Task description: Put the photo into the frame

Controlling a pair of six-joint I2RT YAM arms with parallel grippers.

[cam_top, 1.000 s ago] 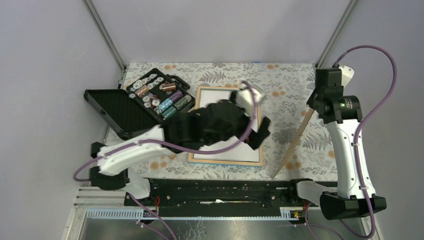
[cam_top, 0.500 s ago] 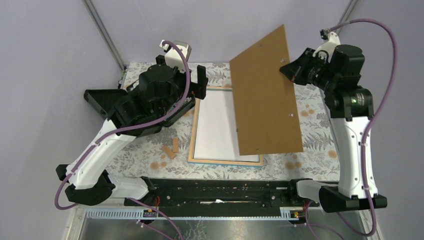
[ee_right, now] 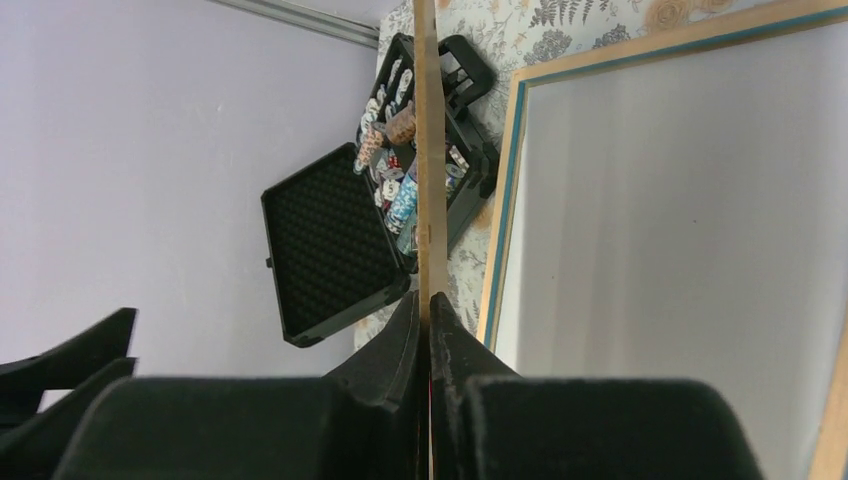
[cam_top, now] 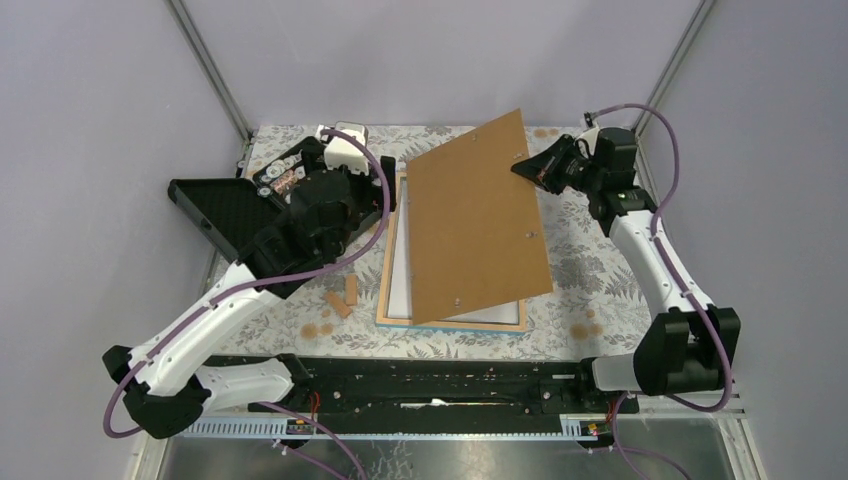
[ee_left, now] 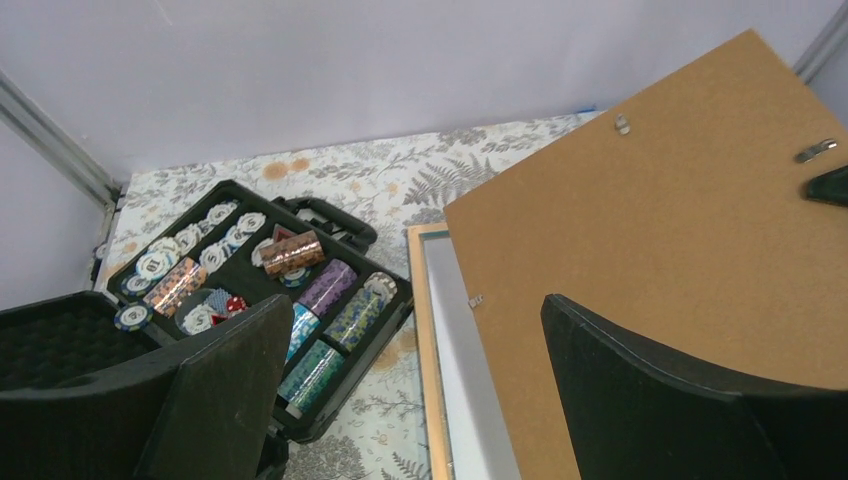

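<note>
Top external view: the frame lies back-up on the flowered bench with its light wood rim showing. The photo rests inside it, white side up. The right hand is clenched on the far right edge of the brown backing board. It holds the board tilted over the frame, with the near corner low by the frame's bottom rim. The left hand hangs released, fingers spread wide, above the gap between the open black case of poker chips and the frame's left rim. Two small wooden pieces lie just beside that rim.
</note>
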